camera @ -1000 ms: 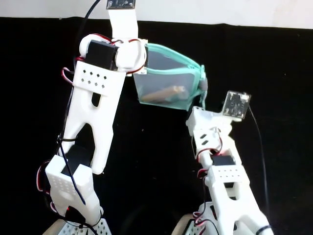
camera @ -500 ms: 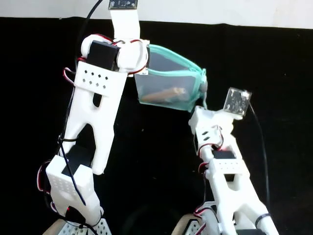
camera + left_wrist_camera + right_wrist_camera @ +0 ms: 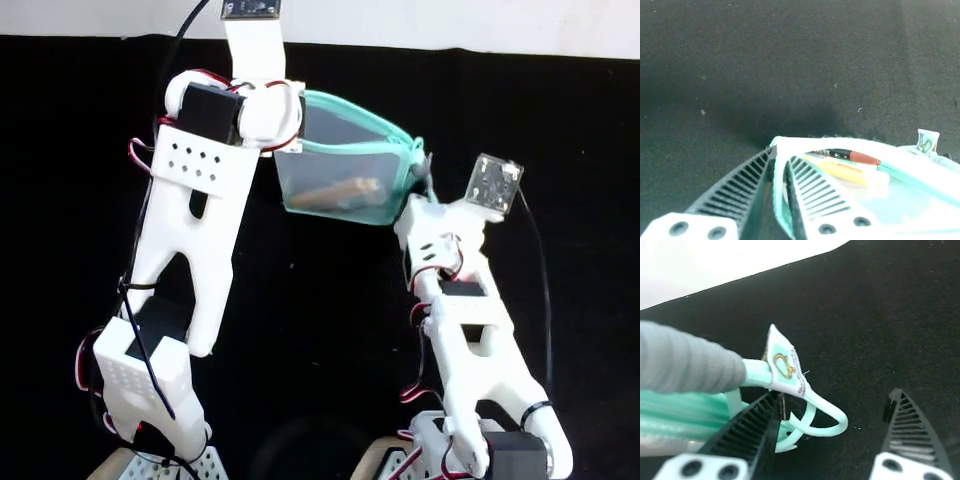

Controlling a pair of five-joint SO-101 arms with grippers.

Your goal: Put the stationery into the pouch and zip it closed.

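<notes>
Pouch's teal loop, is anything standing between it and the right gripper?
Nothing visible stands in the way. The right gripper is open, and the teal loop at the end of the pouch lies in the gap between its fingers, close to one of them. A small white tag sits at the same end.

High camera looks down; both wrist cameras close; all share pouch [image 3: 340,190].
</notes>
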